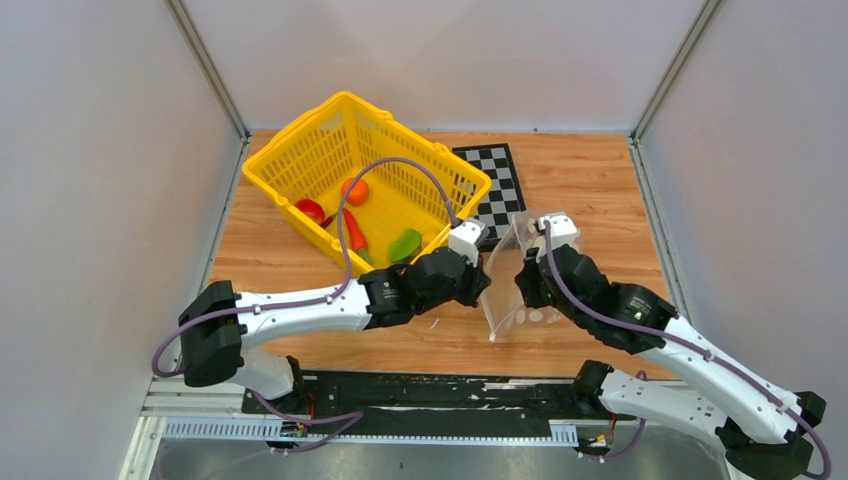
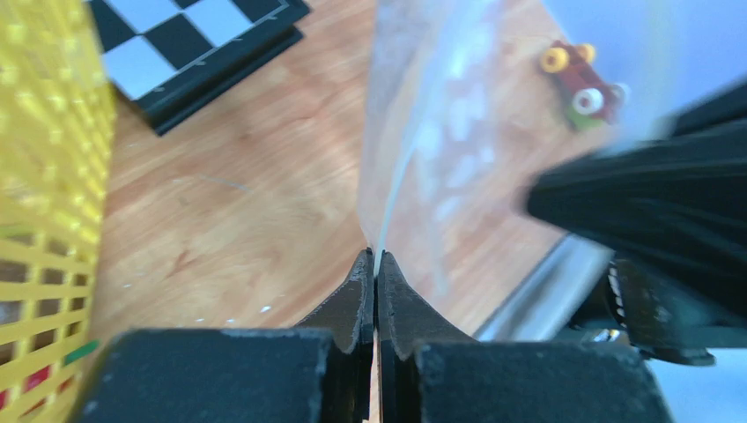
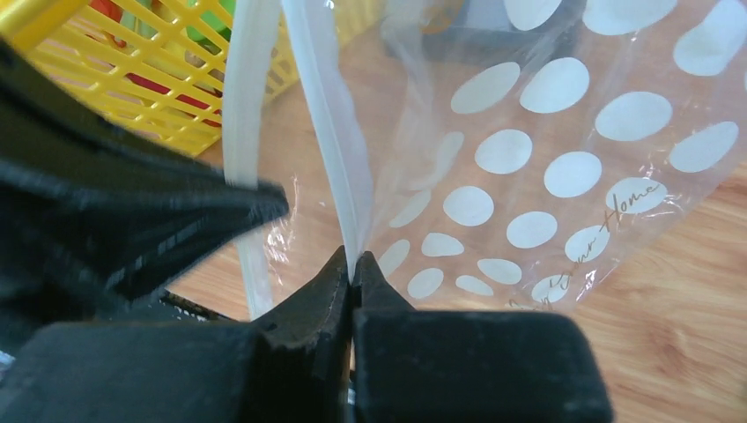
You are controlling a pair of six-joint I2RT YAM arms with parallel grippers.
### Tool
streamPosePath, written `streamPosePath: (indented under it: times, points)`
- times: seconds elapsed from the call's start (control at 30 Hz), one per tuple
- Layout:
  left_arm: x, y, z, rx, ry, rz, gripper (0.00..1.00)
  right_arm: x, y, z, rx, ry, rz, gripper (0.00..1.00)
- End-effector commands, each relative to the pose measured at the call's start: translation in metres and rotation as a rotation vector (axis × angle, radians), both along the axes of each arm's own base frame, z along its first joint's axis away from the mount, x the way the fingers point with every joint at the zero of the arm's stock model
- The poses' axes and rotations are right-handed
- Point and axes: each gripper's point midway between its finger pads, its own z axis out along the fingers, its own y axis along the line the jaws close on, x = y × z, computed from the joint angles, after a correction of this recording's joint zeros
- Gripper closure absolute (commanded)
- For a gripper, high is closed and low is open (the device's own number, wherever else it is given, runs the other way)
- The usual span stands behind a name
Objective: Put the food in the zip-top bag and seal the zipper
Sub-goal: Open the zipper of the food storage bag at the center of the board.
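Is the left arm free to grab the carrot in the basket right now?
Probably not: the left gripper is shut on the zip-top bag and must release first. The carrot lies uncovered nearby.

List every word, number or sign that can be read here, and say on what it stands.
"Home": thin script on the zip-top bag, right wrist view.
"Your" (uncertain): script just before it; the earlier letters are unreadable.
Nothing else carries readable text.
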Motion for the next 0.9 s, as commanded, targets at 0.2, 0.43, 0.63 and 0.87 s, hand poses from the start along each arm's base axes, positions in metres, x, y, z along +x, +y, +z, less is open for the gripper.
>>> streamPosePath:
  times: [0.2,0.43,0.63,0.87]
  points:
    - [0.037,0.028,0.014,0.048,-0.021,0.121,1.0,-0.056,-0.046,0.04,-0.118,0.18,0.069,1.0]
    - [0.03,0.006,0.027,-0.003,-0.029,0.023,1.0,-0.048,-0.034,0.057,0.045,0.1,0.039,1.0]
    - [0.019,0.0,0.048,-0.022,-0.06,-0.076,0.58,-0.023,-0.027,0.043,0.062,0.055,-0.078,1.0]
    - [0.014,0.012,0.069,-0.038,-0.082,-0.122,0.15,-0.009,-0.024,0.038,0.069,0.036,-0.143,1.0]
